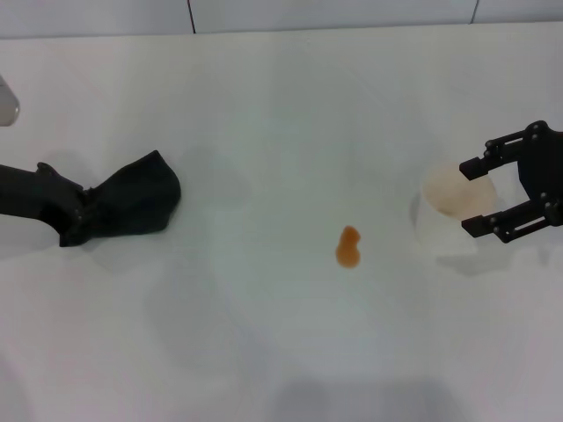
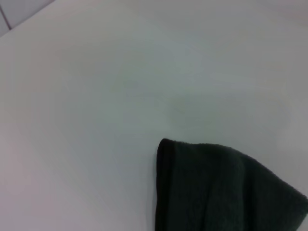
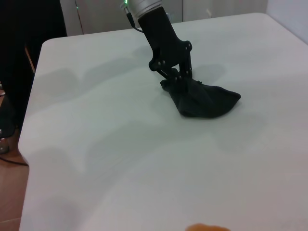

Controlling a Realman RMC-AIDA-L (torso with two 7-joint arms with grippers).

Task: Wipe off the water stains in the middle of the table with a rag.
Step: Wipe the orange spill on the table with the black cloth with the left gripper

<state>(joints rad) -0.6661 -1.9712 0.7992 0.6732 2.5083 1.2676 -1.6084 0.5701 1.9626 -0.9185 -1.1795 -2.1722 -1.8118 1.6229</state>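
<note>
The left gripper (image 1: 77, 218) comes in from the 9 o'clock edge of the head view with its fingers closed on one end of the rag (image 1: 132, 202), and the right wrist view shows the same thing from across the table: the black fingers (image 3: 179, 78) pinched into the gathered cloth, the rest of the rag (image 3: 204, 102) slumped on the tabletop (image 1: 264, 114) in a loose mound. The water stains (image 1: 348, 247) are a single small orange-brown blot near the middle of the tabletop, well apart from the rag and lying from it at roughly 3 o'clock in the head view; its long axis runs close to 12-to-6, tipped slightly toward 1 o'clock. So the relation that matters is plain: the cloth must be dragged from the left side toward 3 to 4 o'clock to reach the blot, and the free end of the rag already points that way, leading the fingers. The right gripper (image 1: 493, 198) sits toward 3 o'clock with its fingers spread wide above a translucent whitish cup (image 1: 453, 209), not holding it. That arm is in fact nearer the blot, but it carries no cloth, so I judge the wipe belongs to the left arm. The blot looks untouched, so wiping has not begun.
</note>
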